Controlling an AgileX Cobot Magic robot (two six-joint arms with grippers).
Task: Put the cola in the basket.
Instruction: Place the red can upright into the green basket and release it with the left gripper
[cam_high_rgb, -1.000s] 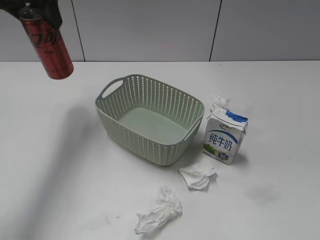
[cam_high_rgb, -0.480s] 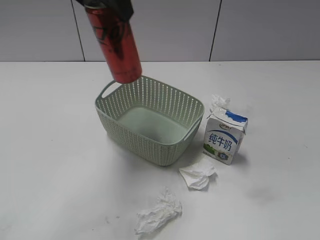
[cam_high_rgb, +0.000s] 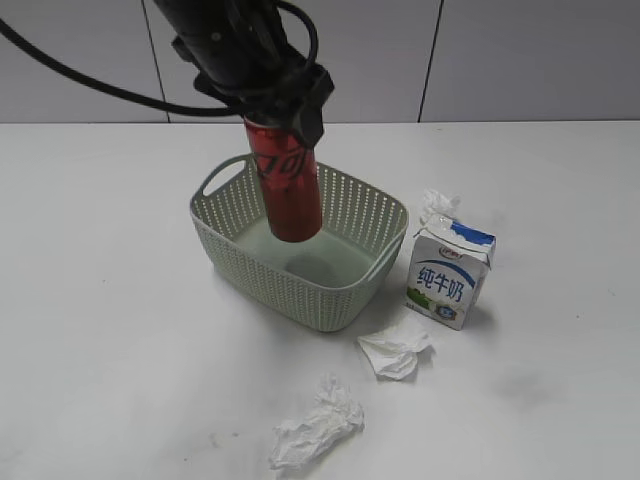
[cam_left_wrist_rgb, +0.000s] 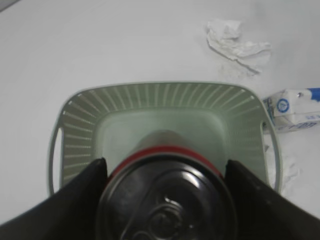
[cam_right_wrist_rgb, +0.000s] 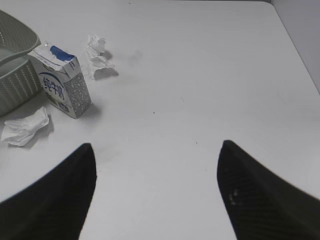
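A: Where is the cola (cam_high_rgb: 288, 190) held relative to the basket (cam_high_rgb: 240, 262)?

B: It is carried above the basket's inside, its lower end already sunk below the rim and hanging over the solid bottom, nearer the front wall than the back. Whether the bottom is touched cannot be told; a shadow is seen under the can.

A: And the can's long axis?

B: It is kept close to upright, tilted slightly, with the top leaning toward the back-left handle of the basket. From the left wrist view the silver top is seen end-on, the basket floor lying straight beyond it.

A: By what is it gripped?

B: The left gripper (cam_high_rgb: 280, 105) is clamped on the can's upper part, a finger pressed to each side. The right gripper (cam_right_wrist_rgb: 155, 195) is spread wide with nothing between its fingers, well off to the right of the basket, past the milk carton (cam_high_rgb: 450, 275).

A: What is called for next?

B: Judged from this, a short straight lowering along the can's own axis, then release; the basket walls seem cleared on every side
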